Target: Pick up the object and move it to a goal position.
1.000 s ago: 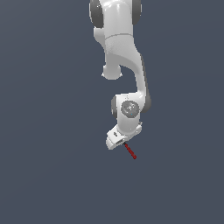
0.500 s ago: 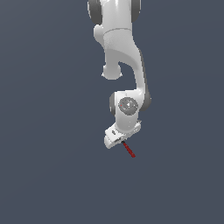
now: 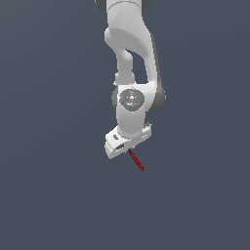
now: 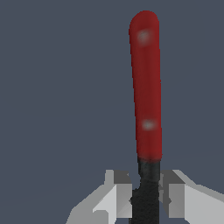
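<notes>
White and grey, the gripper (image 4: 146, 199) shows in the wrist view as two pale fingers (image 4: 117, 192) pressed in from either side on the black half of the tool (image 4: 146, 92), so the jaws are closed narrowly around that dark shaft. Only a short stretch of the black part is seen, pinched between the finger pads; its pointed end is hidden. The red half stands clear of the fingertips and runs straight away from them, rounded at its far end, with two small bright highlights along its length.

In the exterior view the gripper (image 3: 130, 152) sits at the bottom of the arm, its pale body tipped so that one corner hangs lower, toward the exterior view's left. The tool (image 3: 136, 161) pokes out from under it as a thin sliver, slanting down toward the exterior view's right, dark where it meets the fingers and red at the free tip. It looks tiny against the hand that carries it.

Above the hand, the wrist joint (image 3: 131, 99) faces the camera as a round grey disc with a small green mark. From there the white arm (image 3: 129, 34) rises nearly straight up, bending slightly, with a dark band along the side toward the exterior view's right, and leaves the picture at the top edge. Around everything lies a plain slate-blue backdrop (image 3: 49, 146), flat and unmarked, and the tool touches nothing but the fingers.
</notes>
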`<state>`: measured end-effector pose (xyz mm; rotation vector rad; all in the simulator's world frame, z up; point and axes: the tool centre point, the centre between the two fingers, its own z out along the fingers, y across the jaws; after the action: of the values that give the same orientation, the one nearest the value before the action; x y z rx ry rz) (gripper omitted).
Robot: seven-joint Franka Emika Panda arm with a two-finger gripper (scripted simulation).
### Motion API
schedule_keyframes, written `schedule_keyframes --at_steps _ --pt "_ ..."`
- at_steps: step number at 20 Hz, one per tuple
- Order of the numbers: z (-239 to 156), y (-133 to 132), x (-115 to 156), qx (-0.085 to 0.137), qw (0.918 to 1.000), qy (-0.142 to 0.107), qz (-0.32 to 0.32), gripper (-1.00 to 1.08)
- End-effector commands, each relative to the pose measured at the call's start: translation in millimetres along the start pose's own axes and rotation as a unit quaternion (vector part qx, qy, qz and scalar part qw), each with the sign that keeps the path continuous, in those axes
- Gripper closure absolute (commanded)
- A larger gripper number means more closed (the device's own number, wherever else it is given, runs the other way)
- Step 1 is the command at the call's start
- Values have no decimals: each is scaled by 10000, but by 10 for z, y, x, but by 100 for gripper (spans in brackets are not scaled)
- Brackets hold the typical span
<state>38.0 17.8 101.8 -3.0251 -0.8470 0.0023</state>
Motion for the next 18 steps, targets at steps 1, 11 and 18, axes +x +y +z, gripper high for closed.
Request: schedule_keyframes --at_steps 1,11,18 --pt "-278 122 -71 -3 10000 5 2 108" --pt "-1374 610 -334 2 10000 9 -1 108" --pt "-1940 876 -454 2 10000 9 -1 108"
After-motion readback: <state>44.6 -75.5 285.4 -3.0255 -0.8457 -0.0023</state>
